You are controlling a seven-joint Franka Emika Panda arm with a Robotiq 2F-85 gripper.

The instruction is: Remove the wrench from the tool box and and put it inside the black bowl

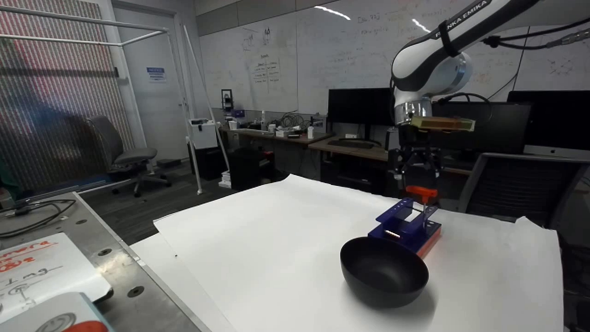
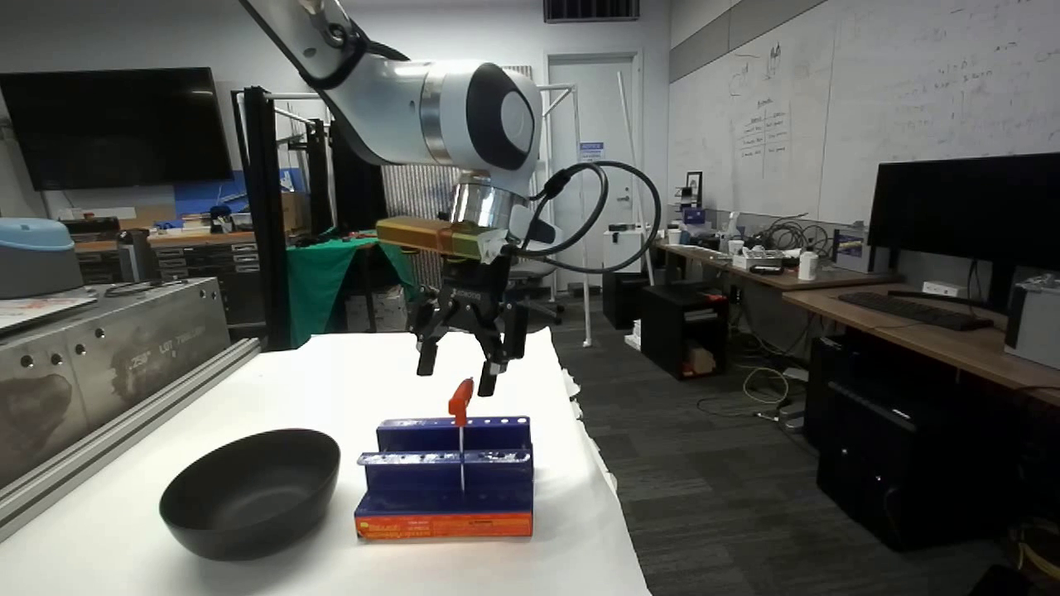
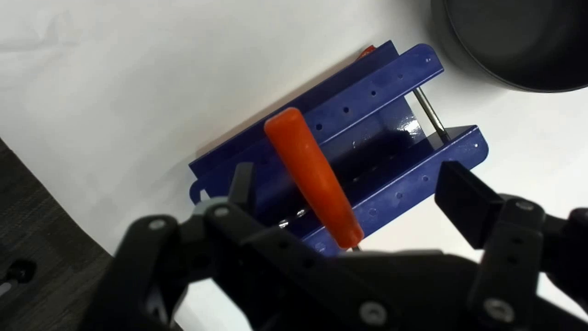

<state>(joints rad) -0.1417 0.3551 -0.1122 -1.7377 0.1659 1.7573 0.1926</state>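
While the tool box (blue; orange label along lower edge; 2 perforated ledges) stood on the white sheet, the wrench was lodged in it: qty 1, red-orange handle uppermost, set crosswise to box length, thin shank approx. vertical. Whether shank ran thru a ledge hole was hard to tell. Black bowl: qty 1, round, right way up, sat just beside box's short end, not touching. Gripper: blk, hung directly above box, fingers spread wide w/ handle showing betw. them in wrist view; nothing gripped. Robot arm: wht & blk, over box. Office chair: blk, stood beyond box in an exterior view; monitor likewise, farther back.
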